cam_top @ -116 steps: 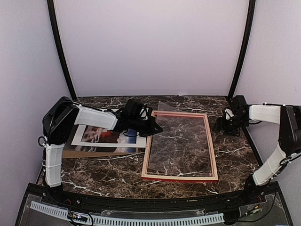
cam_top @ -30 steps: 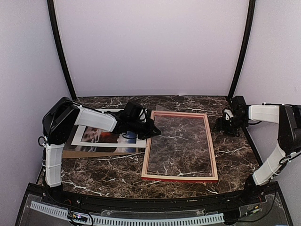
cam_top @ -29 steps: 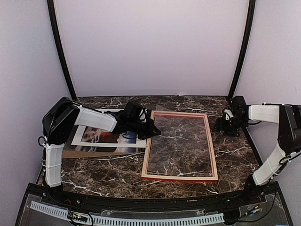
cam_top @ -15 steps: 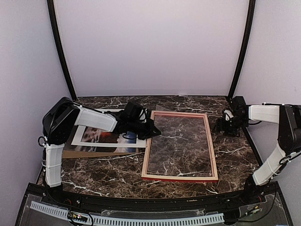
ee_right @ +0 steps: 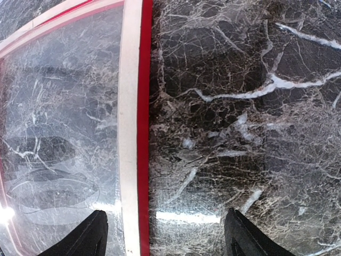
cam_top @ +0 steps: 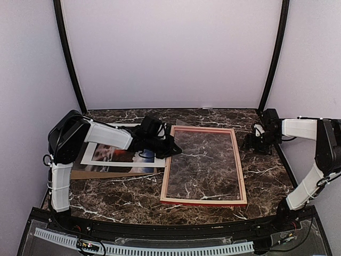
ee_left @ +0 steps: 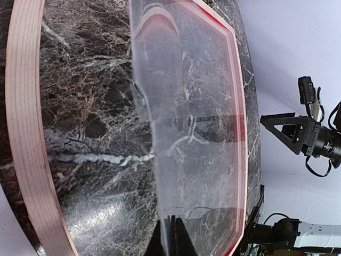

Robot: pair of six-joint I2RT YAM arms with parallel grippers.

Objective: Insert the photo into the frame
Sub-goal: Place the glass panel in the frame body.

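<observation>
Left pincer pinches the clear pane, likely seating it in the frame; right pincer hangs open alongside

From above, the left arm covers the upper right of the photo, left of centre. In its wrist view the right gripper shows only two fingertips, cut off by the bottom edge.
</observation>
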